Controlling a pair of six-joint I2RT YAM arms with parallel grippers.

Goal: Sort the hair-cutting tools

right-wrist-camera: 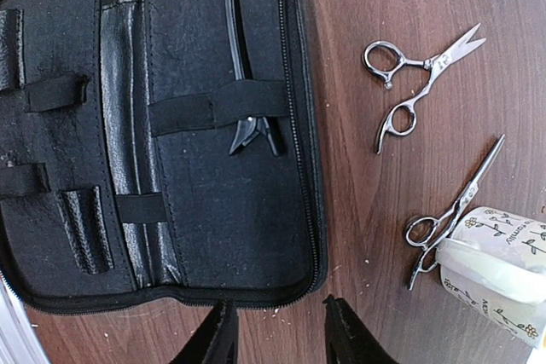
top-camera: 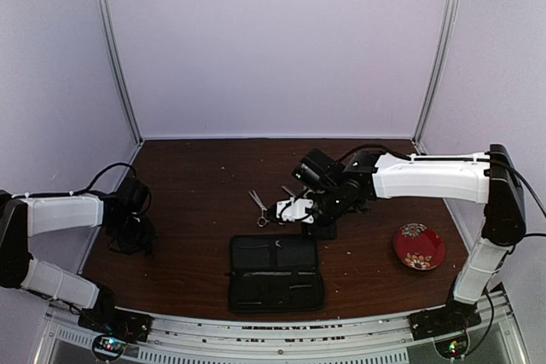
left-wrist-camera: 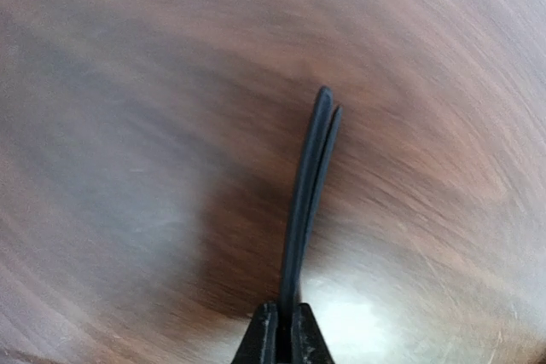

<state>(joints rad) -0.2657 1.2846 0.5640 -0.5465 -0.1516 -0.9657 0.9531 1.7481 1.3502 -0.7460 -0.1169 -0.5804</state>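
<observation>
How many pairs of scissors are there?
2. The open scissors lie on the wood beside the black case; the closed scissors lie by the white mug. None appears hidden.

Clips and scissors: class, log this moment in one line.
left gripper: shut on clip | right gripper: open | other clip: strapped in case | scissors: both outside case
</observation>
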